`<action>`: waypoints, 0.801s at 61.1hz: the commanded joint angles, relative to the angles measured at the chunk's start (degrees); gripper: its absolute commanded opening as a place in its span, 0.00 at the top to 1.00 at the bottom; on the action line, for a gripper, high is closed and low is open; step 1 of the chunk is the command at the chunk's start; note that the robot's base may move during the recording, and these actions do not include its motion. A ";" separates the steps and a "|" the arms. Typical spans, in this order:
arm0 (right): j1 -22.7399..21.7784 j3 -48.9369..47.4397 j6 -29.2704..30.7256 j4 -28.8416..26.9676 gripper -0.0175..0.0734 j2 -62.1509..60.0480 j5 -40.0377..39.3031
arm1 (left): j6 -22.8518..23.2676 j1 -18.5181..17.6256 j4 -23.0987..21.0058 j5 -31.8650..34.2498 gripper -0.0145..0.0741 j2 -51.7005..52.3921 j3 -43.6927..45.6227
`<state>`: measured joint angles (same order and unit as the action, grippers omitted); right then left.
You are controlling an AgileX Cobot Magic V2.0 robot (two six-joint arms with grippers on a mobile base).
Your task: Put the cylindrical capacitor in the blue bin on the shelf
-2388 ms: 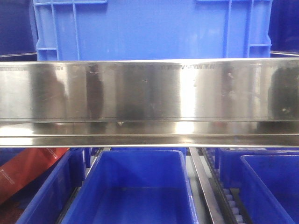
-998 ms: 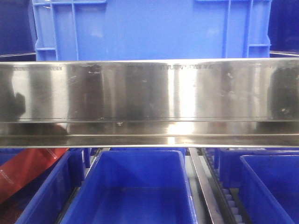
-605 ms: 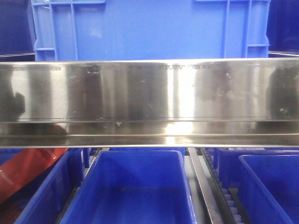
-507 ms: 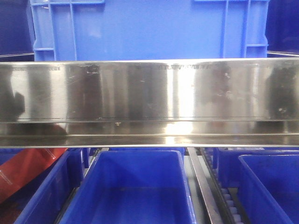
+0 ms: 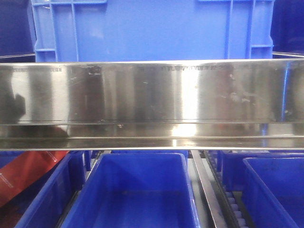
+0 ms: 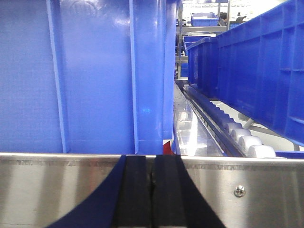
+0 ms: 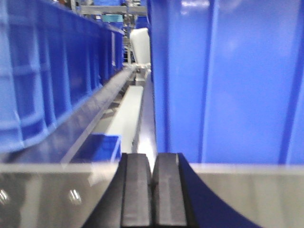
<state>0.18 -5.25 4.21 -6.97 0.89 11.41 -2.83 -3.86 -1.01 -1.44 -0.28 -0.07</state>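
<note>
The cylindrical capacitor shows in no view. The shelf's steel front rail (image 5: 152, 95) spans the front view, with a large blue bin (image 5: 152, 28) on the tier above it and an open blue bin (image 5: 137, 190) below. No gripper shows in the front view. My left gripper (image 6: 152, 164) is shut, pads together with nothing seen between them, in front of the steel rail (image 6: 57, 185) and a blue bin wall (image 6: 85, 76). My right gripper (image 7: 152, 159) is shut too, before the rail (image 7: 47, 194) and a blue bin (image 7: 228, 76).
An orange-red thing (image 5: 23, 173) lies in the lower left bin. Another blue bin (image 5: 275, 190) sits lower right beside a roller track (image 5: 232, 209). In the left wrist view a second bin (image 6: 256, 66) and white rollers (image 6: 237, 133) lie to the right. Bins (image 7: 47, 71) line the right wrist view's left.
The dark reflections on the steel rail have shifted, and the one at the right end has faded. The bins stay in place.
</note>
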 commanded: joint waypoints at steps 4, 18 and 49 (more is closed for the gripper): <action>-0.48 4.95 0.19 0.19 0.99 -0.89 -5.27 | 0.44 0.16 -0.35 0.94 0.96 0.28 0.07; -0.48 5.25 0.19 0.60 0.99 -0.89 -6.33 | 0.44 0.16 -0.35 0.94 0.96 0.28 0.07; -0.48 5.25 0.19 0.60 0.99 -0.89 -6.33 | 0.44 0.16 -0.35 0.94 0.96 0.28 0.07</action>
<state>0.08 -0.15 4.21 -6.74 0.16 6.42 -2.83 -3.86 -1.01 -1.44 -0.28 -0.07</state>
